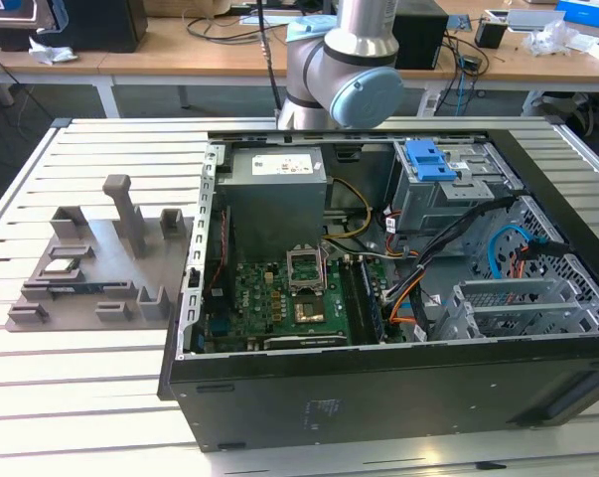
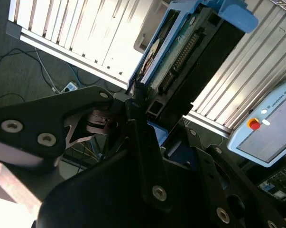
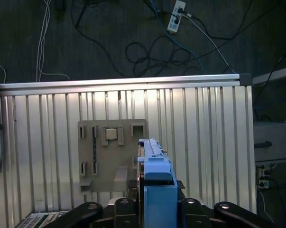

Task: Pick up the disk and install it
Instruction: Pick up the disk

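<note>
The disk stands edge-on between my gripper fingers, its blue plastic bracket facing the first wrist camera. In the second wrist view the disk shows its connector edge and circuit-board side, and the gripper is shut on its near end. I carry it high above the slatted table, over the grey fixture plate. The exterior view shows the arm's elbow above the back of the open computer case.
Inside the case are a grey power-supply box, a motherboard, cables and a blue latch on a grey drive cage. The grey fixture plate lies on the table at the exterior view's left. A teach pendant rests nearby.
</note>
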Motion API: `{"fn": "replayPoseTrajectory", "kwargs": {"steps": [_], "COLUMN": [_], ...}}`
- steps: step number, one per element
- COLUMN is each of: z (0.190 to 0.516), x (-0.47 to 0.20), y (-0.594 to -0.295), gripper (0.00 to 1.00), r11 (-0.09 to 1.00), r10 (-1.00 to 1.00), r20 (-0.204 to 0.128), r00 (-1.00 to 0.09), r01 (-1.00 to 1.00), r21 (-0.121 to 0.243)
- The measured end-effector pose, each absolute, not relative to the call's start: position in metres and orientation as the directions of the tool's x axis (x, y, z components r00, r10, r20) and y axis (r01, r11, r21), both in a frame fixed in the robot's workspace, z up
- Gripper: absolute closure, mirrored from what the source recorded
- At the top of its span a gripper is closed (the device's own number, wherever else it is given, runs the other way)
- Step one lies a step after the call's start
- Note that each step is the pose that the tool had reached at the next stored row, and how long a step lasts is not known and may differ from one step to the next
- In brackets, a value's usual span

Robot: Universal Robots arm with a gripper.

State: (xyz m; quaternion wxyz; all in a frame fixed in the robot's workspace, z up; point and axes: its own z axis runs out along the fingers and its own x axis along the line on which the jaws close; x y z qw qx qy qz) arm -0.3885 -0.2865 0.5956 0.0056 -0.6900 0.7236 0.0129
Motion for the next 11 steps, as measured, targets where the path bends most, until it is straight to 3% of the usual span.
{"fn": "replayPoseTrajectory", "kwargs": {"steps": [11], "z": [0.596], "x": [-0.37], "y": [-0.287], "gripper": [0.63], "r11": [0.047], "r10": [-0.999], "r20": [-0.026], "r00": [-0.048], "r01": [-0.999], "r21": [0.012]}}
